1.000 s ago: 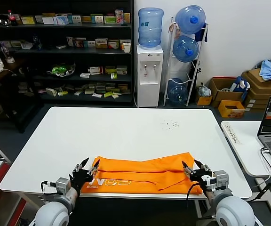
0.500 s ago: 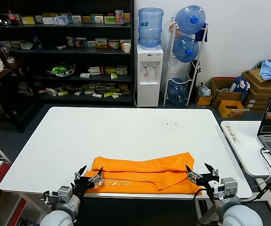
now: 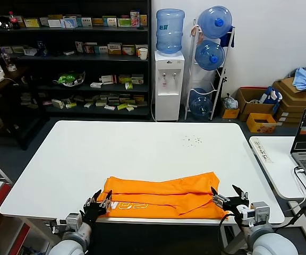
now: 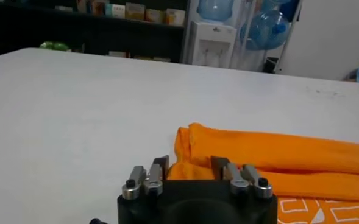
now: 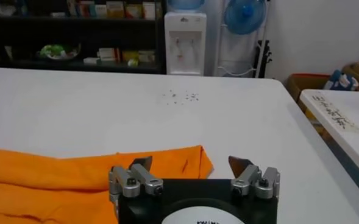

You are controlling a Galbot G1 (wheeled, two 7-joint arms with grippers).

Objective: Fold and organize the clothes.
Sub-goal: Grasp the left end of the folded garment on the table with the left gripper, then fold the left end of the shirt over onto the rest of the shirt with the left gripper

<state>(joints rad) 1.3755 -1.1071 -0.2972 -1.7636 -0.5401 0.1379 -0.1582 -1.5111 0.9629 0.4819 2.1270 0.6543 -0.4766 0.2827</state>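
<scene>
there, open left gripper [image 3: 99, 199] and right gripper [image 3: 226, 195] beside folded t-shirt [image 3: 163, 195]

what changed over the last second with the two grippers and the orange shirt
Both grippers moved only slightly, staying at the T-shirt. The left gripper now sits at the shirt's near left corner and the right gripper at its near right corner, both open and holding nothing. The shirt's near edge settled slightly but it stays folded into a long strip at the table's front edge.

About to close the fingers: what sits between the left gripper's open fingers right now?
In the left wrist view, the left gripper has open fingers flanking the near corner of the orange T-shirt; only shirt cloth lies between them, on the white table.
</scene>
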